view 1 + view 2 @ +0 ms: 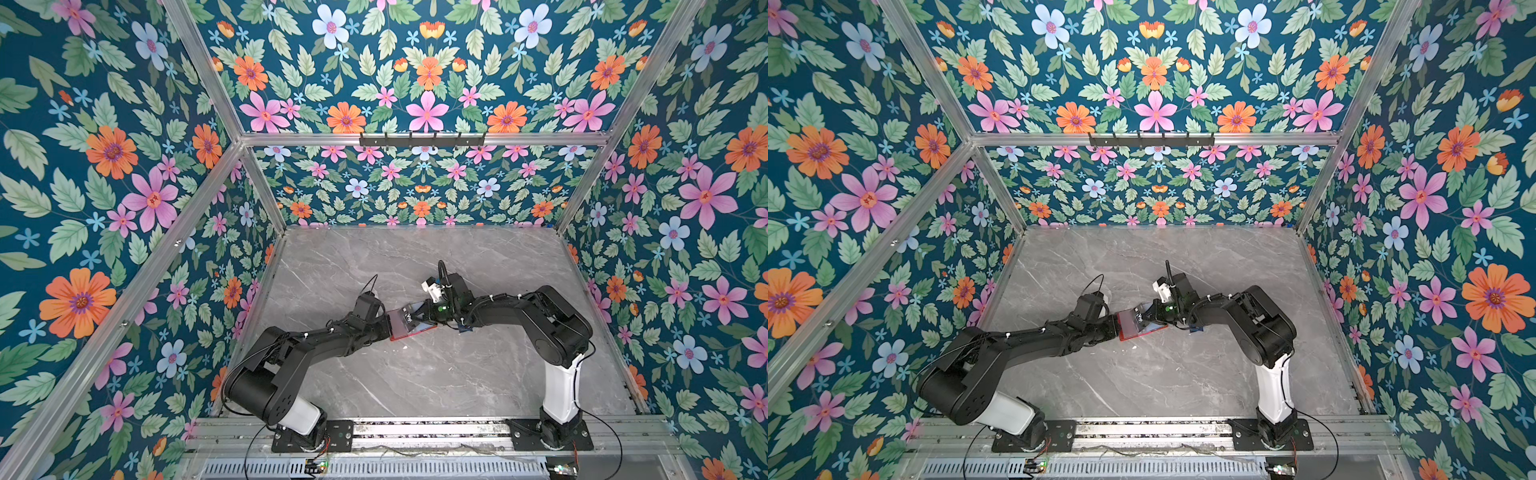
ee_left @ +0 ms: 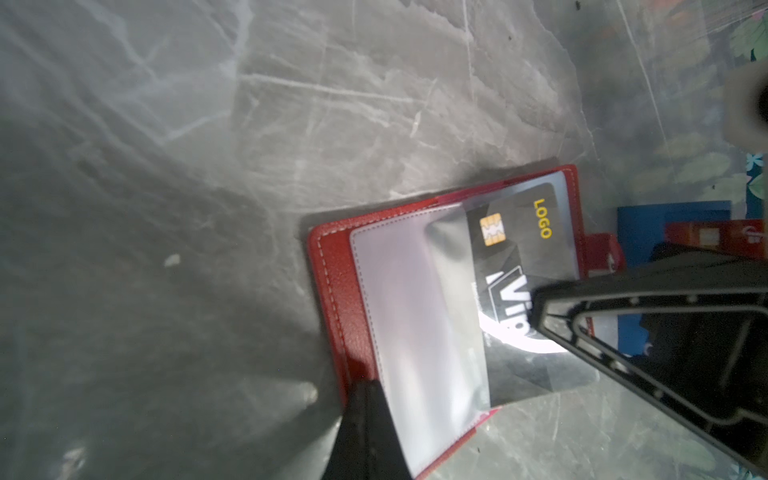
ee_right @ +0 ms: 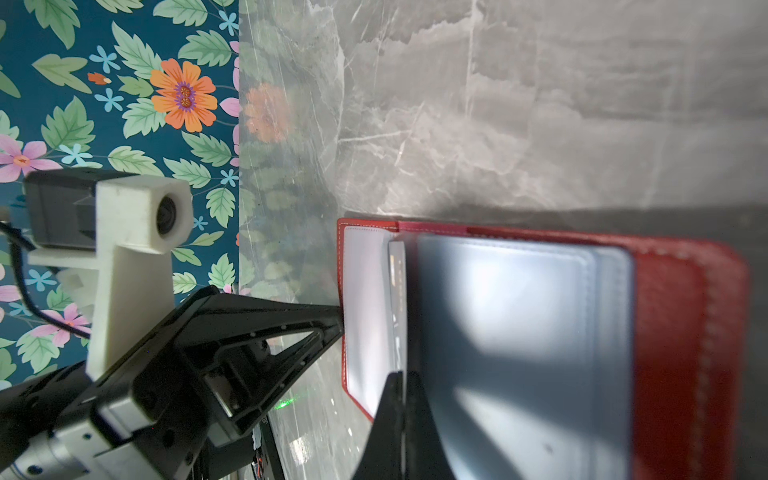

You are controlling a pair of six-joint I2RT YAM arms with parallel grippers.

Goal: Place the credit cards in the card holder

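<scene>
The card holder [image 1: 405, 330] [image 1: 1136, 330], a red wallet, lies open on the grey marble table, its pale clear sleeves [image 2: 411, 316] [image 3: 519, 332] facing up. A dark credit card [image 2: 519, 232] [image 1: 409, 318] with a gold chip and white letters sits partly inside one sleeve. My right gripper [image 3: 402, 376] [image 2: 534, 307] [image 1: 428, 318] is shut on that card's outer edge [image 3: 397, 299]. My left gripper [image 2: 365, 386] [image 3: 338, 322] [image 1: 388, 326] is shut, its tips pressing on the wallet's red border opposite. A red credit card [image 2: 706, 237] lies on a blue tray beyond the wallet's snap tab [image 2: 602, 253].
The small blue tray [image 2: 673, 224] [image 1: 465, 330] sits under my right arm, close to the wallet. Flowered walls enclose the table on three sides, with a black hook rail [image 1: 422, 139] on the back wall. The left wrist camera [image 3: 141, 212] hangs just above the table beside the wallet.
</scene>
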